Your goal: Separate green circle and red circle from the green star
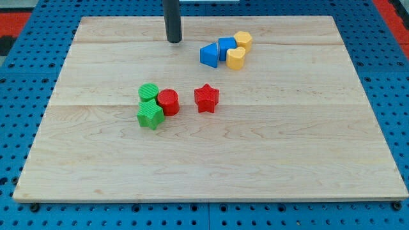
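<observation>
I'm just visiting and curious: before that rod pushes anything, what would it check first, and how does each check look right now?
1. Tip located: my tip sits near the view's top, far from the cluster. Ok.
2. Targets found: green circle and red circle are visible. Ok.
3. Green star already apart from them: no, all three look bunched together. Not ok.
4. Open path from my tip down to the cluster: bare board between. Ok.
5. Bystanders clear: red star lies close on the view's right of the red circle. Not ok.
6. A gap wide enough for my tip between star and circles: cannot tell.
</observation>
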Motion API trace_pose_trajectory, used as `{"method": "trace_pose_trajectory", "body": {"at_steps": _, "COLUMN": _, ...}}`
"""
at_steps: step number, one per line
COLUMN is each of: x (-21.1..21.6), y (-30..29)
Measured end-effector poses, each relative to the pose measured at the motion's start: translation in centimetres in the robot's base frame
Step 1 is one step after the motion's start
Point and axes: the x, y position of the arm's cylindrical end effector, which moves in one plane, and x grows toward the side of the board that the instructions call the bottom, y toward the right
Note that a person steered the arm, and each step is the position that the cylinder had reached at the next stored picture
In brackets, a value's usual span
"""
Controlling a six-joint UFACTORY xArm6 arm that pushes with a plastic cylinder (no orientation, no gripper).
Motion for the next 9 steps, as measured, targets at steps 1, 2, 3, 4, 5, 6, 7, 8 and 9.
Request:
{"method": "trace_pose_trajectory", "body": {"at_steps": 1, "x": 4.2, "y": -4.3}}
{"method": "trace_pose_trajectory", "body": {"at_steps": 2, "x": 4.3, "y": -5.4}}
{"method": "trace_pose_trajectory", "body": {"at_steps": 3, "x": 4.3, "y": -8.1}}
{"method": "trace_pose_trajectory", "body": {"at_steps": 4, "x": 5.7, "y": -12.4}}
{"method": "trace_pose_trajectory", "body": {"at_steps": 5, "x": 12.0, "y": -12.4}}
{"method": "trace_pose_trajectory", "body": {"at_steps": 6, "x": 14.2, "y": -8.6}}
{"method": "trace_pose_trajectory", "body": {"at_steps": 7, "x": 14.6, "y": -5.2}}
{"method": "trace_pose_trajectory", "body": {"at_steps": 8, "x": 14.9, "y": -0.7}}
{"method": "trace_pose_trajectory", "body": {"at_steps": 9, "x": 18.0, "y": 2.6}}
